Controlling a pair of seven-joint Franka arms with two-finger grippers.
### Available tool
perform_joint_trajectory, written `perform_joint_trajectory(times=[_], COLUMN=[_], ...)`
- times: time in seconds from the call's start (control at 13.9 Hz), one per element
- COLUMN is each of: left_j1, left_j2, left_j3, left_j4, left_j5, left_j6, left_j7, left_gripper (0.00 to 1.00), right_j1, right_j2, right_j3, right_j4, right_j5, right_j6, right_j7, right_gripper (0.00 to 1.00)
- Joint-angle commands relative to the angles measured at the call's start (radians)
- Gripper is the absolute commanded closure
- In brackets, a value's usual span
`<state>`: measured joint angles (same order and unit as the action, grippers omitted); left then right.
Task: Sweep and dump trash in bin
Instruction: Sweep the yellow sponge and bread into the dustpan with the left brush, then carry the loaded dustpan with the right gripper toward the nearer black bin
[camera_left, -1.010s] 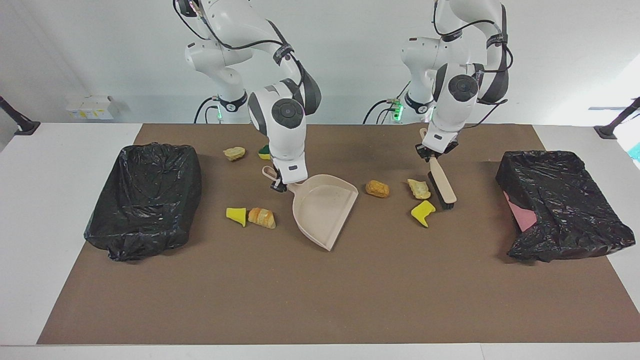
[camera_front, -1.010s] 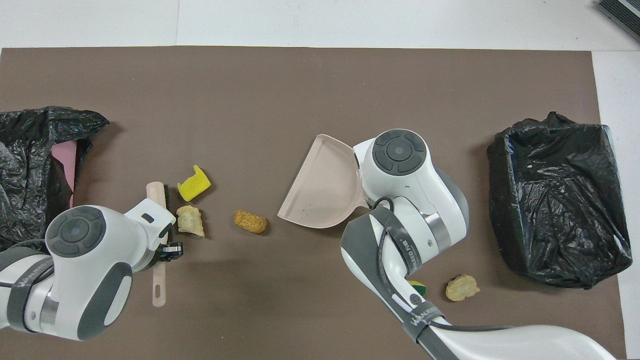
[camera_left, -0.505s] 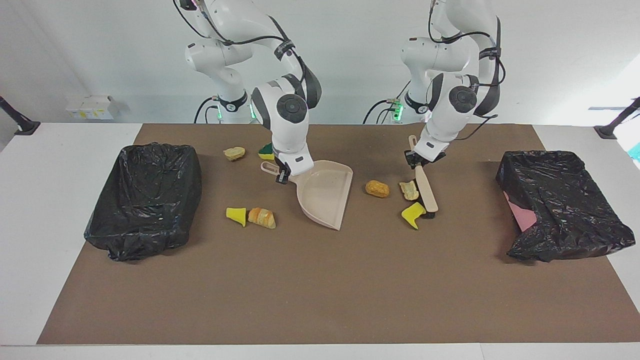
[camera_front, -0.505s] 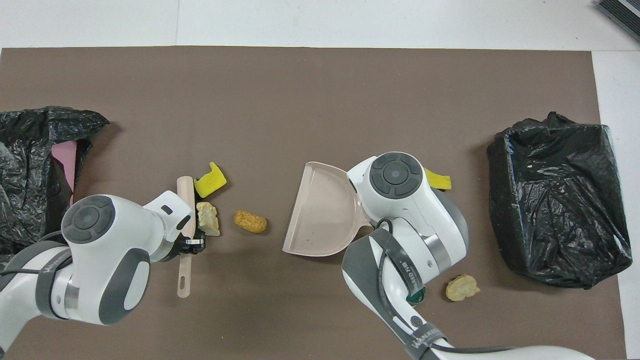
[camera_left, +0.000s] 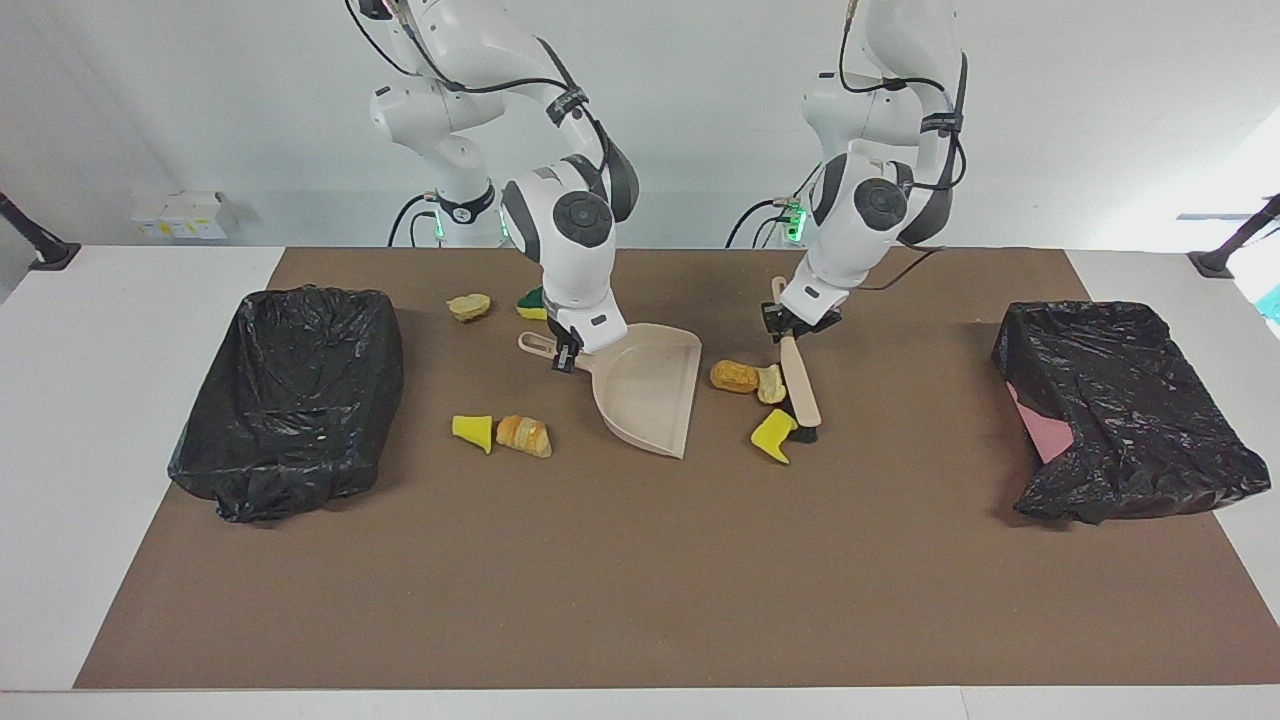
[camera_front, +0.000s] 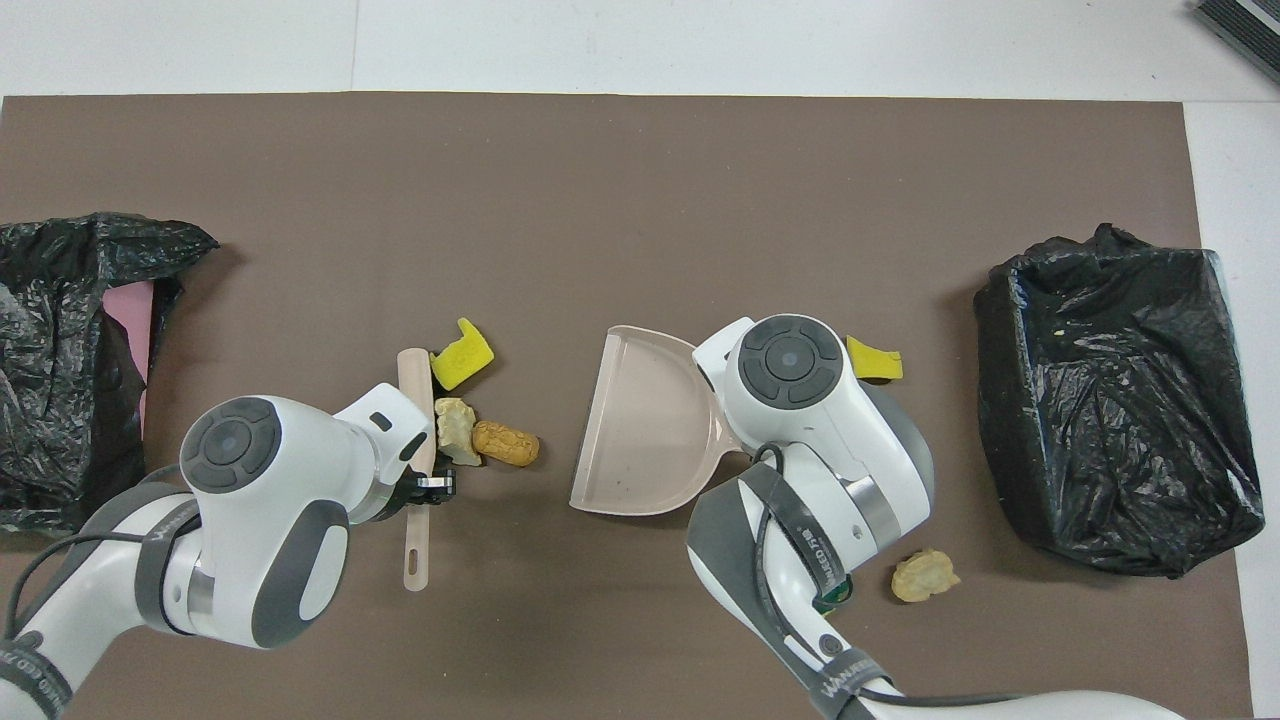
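A brown mat (camera_left: 640, 560) covers your white table, with a black-lined bin (camera_left: 290, 395) at the right arm's end and a second lined bin (camera_left: 1125, 410) at the left arm's end.

Your left gripper (camera_left: 797, 328) is clamped on the handle of the brush (camera_left: 800, 385); your right gripper (camera_left: 565, 355) is clamped on the handle of the beige dustpan (camera_left: 650, 395). In the last second the brush has swept toward the pan, and 3 scraps have bunched — the golden-brown lump (camera_left: 733, 376) now touches the pale crust (camera_left: 770, 384), with the yellow sponge piece (camera_left: 775, 435) beside the bristles; the pan has shifted only a little, its mouth still facing the brush. So the first batch looks close to loading, though none is in the pan yet.

The other 4 wait at the right arm's side: a yellow wedge (camera_left: 472, 430) touching the croissant (camera_left: 524, 436), plus a tan lump (camera_left: 469, 306) and a green-yellow sponge (camera_left: 531, 301) nearer the robots.

You have open mat between pile and pan lip; the yellow sponge piece sits at the brush's end and may slip past it. Both bins stand well apart from the tools, so either carry is unobstructed.
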<state>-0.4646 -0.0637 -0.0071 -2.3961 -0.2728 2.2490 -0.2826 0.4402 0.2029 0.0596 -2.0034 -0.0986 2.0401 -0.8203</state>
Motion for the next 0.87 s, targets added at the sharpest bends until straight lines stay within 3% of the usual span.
perform_joint_trajectory(times=[0.0,0.36,0.5,0.79], left_j1=[-0.09,-0.244,-0.24,-0.183], left_j2=[0.019,0.107,0.13,0.095], left_j3=[0.012,0.003,-0.045,-0.04], left_j4=[0.026,0.136,0.202,0.213], left_j5=[-0.089,-0.253,-0.281,-0.269], left_j6=[0.017,0.095,0.093,0.045], left_j7=[0.01,-0.001,-0.026,-0.044], left_gripper=[1.0,1.0,1.0,1.0], right_j1=[0.002,0.011,0.009,0.009], right_j2=[-0.007,-0.005,-0.005,-0.005], right_j3=[0.005,0.005,0.005,0.005], right_j4=[-0.037,-0.051,-0.052,-0.054], right_j5=[-0.029,-0.033,-0.033,-0.033], right_j6=[0.037,0.048,0.048,0.046], right_j7=[-0.037,-0.037,-0.036,-0.036], right_gripper=[1.0,1.0,1.0,1.0])
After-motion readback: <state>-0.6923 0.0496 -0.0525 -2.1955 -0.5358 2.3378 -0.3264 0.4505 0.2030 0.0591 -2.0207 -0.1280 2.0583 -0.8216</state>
